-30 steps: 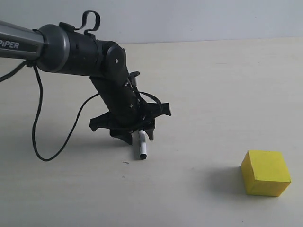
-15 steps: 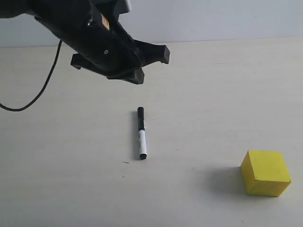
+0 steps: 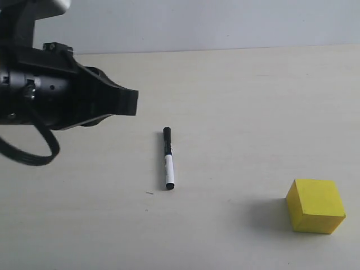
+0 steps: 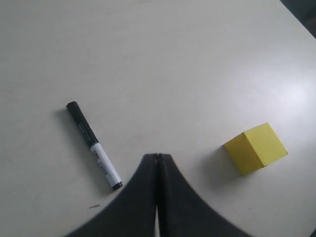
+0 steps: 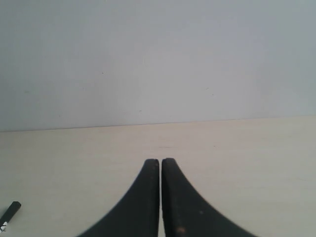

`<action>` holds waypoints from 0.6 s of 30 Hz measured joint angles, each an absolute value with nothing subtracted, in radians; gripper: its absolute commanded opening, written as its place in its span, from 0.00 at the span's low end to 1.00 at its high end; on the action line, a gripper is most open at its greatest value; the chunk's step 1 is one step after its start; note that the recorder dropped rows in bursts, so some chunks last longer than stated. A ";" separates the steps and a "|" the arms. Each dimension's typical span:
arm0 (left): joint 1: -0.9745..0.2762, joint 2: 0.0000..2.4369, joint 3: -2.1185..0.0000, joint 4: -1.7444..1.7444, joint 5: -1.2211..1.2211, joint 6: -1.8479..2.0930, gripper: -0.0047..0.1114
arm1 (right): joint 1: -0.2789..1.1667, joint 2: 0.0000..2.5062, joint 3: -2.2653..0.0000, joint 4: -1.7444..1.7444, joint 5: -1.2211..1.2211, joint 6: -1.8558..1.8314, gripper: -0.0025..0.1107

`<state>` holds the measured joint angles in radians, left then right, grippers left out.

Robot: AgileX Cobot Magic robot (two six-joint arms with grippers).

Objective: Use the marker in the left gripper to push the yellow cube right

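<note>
Pale tabletop (image 3: 253, 101), marker (image 3: 167, 159) just lying flat on it, well left of the yellow cube (image 3: 315, 206). The exterior view hides the fingertips, but the left wrist view shows the left gripper (image 4: 158, 157) pressed together on nothing, above the table. Only the right wrist view catches the right gripper (image 5: 160, 161), also closed and empty.

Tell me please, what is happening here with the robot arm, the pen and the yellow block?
No arm is handling anything at this moment. The left gripper hangs above the table with its jaws shut on nothing. The marker lies flat on the table, not held. The yellow cube sits apart from it, further to the right in the exterior view, and nothing touches it. The right gripper is also shut and empty. The push is not yet begun.
</note>
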<state>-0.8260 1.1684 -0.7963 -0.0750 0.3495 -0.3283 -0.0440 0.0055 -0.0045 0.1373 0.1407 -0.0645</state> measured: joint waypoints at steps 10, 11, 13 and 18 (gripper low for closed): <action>-0.826 1.118 -0.783 -0.061 0.366 -0.292 0.04 | -0.044 0.006 -0.005 0.137 0.141 -0.065 0.04; -0.826 1.117 -0.783 -0.058 0.363 -0.288 0.04 | -0.044 0.006 -0.005 0.137 0.141 -0.065 0.04; -0.826 1.117 -0.783 -0.058 0.350 -0.288 0.04 | -0.044 0.006 -0.005 0.137 0.141 -0.065 0.04; -0.826 1.117 -0.783 -0.060 0.311 -0.327 0.04 | -0.044 0.006 -0.005 0.137 0.141 -0.065 0.04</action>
